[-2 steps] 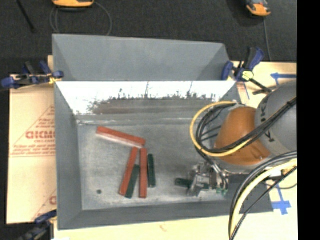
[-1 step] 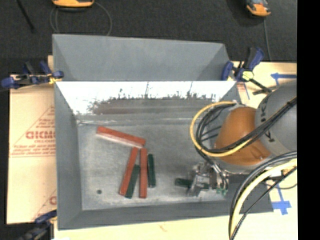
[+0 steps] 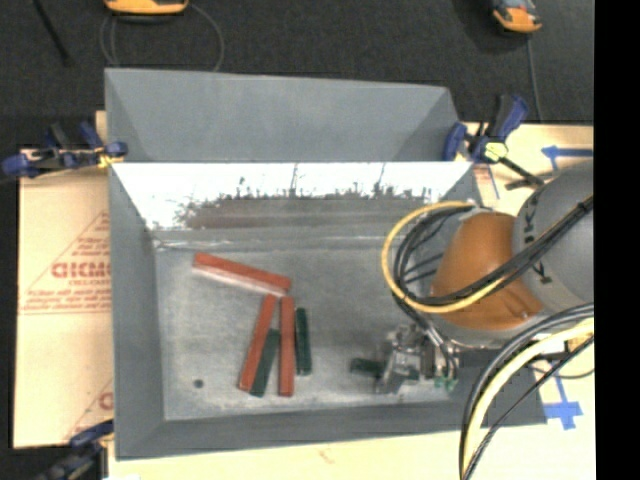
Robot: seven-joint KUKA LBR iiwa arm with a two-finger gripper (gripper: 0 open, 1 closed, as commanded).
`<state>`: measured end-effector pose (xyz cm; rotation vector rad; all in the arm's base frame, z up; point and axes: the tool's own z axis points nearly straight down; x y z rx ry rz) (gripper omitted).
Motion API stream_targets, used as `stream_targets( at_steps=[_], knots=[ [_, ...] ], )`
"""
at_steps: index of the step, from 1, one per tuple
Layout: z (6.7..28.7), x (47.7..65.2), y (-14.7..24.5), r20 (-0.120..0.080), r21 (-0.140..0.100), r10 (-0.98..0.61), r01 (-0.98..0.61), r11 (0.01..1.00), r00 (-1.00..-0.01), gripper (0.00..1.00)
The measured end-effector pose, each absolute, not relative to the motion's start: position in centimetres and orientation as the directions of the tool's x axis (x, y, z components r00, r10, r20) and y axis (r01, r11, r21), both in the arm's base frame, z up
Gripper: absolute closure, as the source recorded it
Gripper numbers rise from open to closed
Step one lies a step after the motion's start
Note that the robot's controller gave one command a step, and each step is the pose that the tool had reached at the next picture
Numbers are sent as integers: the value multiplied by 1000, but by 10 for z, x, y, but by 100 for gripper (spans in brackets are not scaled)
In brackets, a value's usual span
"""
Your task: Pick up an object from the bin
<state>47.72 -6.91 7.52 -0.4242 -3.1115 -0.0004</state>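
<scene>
- gripper (image 3: 410,363) is down by the bin's (image 3: 300,426) near right corner, can't tell if it's spread or pinching
- short dark green piece (image 3: 364,367) lies just left of it, long axis roughly along the near edge
- red and green sticks (image 3: 275,350) bunch farther left, another red stick (image 3: 240,273) behind them

Overall: the inside of the bin (image 3: 130,298) was moderately bright, while the floor (image 3: 320,18) around it was dark.
Glare: a washed-out white band crossed the bin's far wall.
Shadows: they were soft, and darkest below the arm (image 3: 500,268).
</scene>
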Motion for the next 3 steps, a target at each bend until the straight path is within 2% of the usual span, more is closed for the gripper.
stream_targets(
  at_steps=[1,3],
  knots=[
    [96,475,-69,8,0,267,267,964,-964,100],
    [140,477,-69,3,0,266,266,964,-964,100]
  ],
)
